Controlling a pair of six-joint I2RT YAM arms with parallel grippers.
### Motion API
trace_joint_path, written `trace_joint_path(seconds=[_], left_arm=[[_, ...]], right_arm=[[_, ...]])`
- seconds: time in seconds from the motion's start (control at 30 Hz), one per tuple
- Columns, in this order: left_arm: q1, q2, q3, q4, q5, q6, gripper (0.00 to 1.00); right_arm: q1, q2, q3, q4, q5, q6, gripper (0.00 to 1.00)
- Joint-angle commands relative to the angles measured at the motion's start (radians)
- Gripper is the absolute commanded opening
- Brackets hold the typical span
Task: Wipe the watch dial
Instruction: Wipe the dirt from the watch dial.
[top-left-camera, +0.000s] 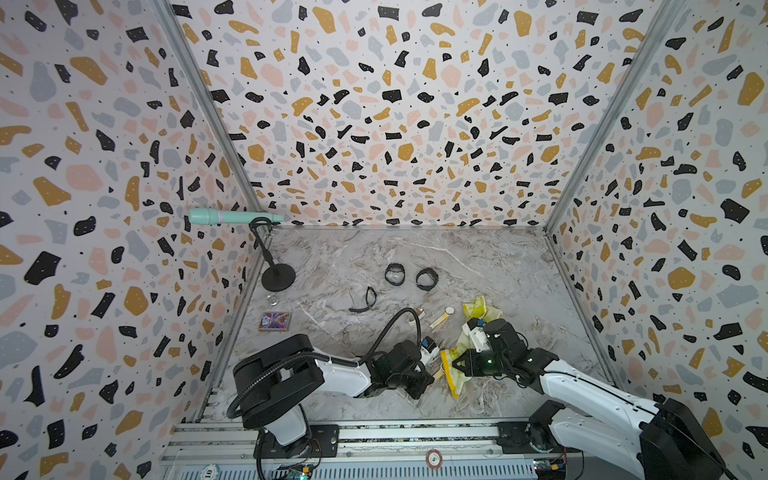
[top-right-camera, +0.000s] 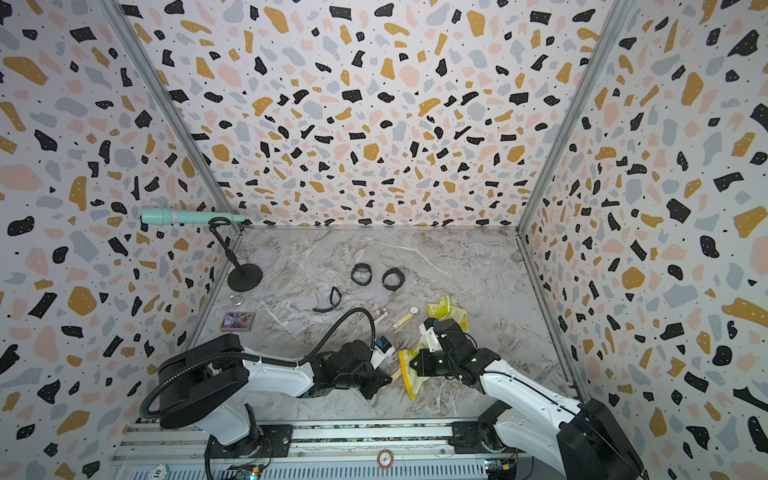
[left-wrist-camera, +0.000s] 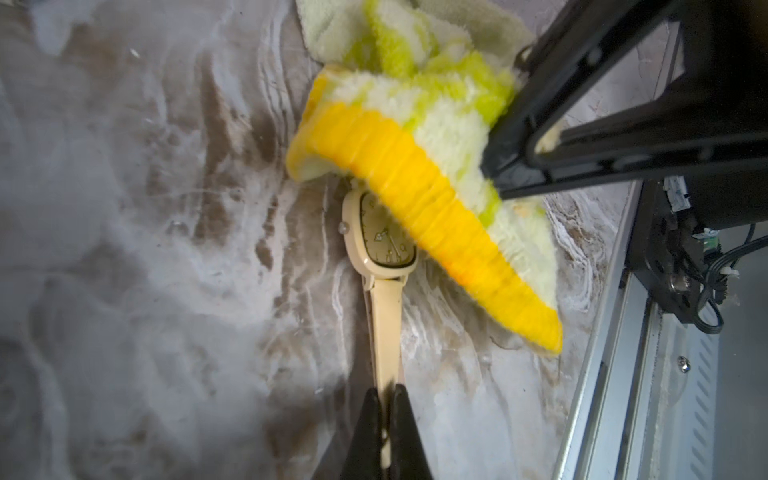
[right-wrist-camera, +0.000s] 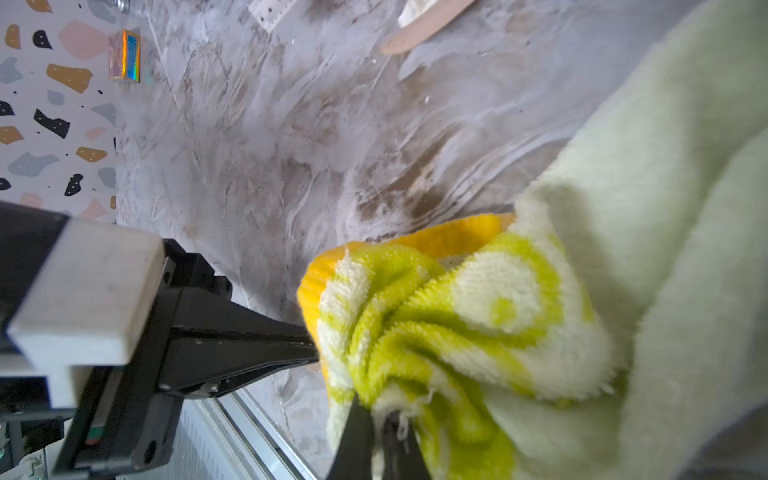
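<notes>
On marbled tabletop (top-left-camera: 478, 257), cream watch (left-wrist-camera: 376, 237), terrazzo walls (top-left-camera: 374, 104)

We see a cloth (left-wrist-camera: 415, 124) of white terry with lime-green swirls and a bright yellow border, a cream watch (left-wrist-camera: 386, 241) with an olive-gold dial, a table (left-wrist-camera: 166, 249) marbled grey and brown, a mint-green microphone (top-left-camera: 224, 217), and walls (top-left-camera: 374, 104) speckled black, ochre, pink and grey on white.

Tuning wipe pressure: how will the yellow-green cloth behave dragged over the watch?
Probably floppy: the cloth bunches at the right gripper and drapes loosely past it. Its terry pile looks soft, so likely light, low-slip contact. The left gripper pinches the watch strap, so the watch should hold.
</notes>
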Motion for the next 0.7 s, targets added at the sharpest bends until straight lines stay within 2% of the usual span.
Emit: trace_joint_path(seconds=[0.0,0.3,0.67], left_arm=[[0.001,0.043,-0.014,-0.097,-0.001,0.018,0.0],[0.001,0.036,-0.024,-0.098,-0.006,0.014,0.0],[0.004,0.023,-0.036,-0.099,-0.008,0.008,0.0]], right_arm=[[0.03,0.039,0.028,0.075,-0.022,0.022,0.0],[0.042,0.18,0.029,0.151,-0.005,0.029,0.0],[0.042,0.306,0.094,-0.036,0.188,0.01,0.0]])
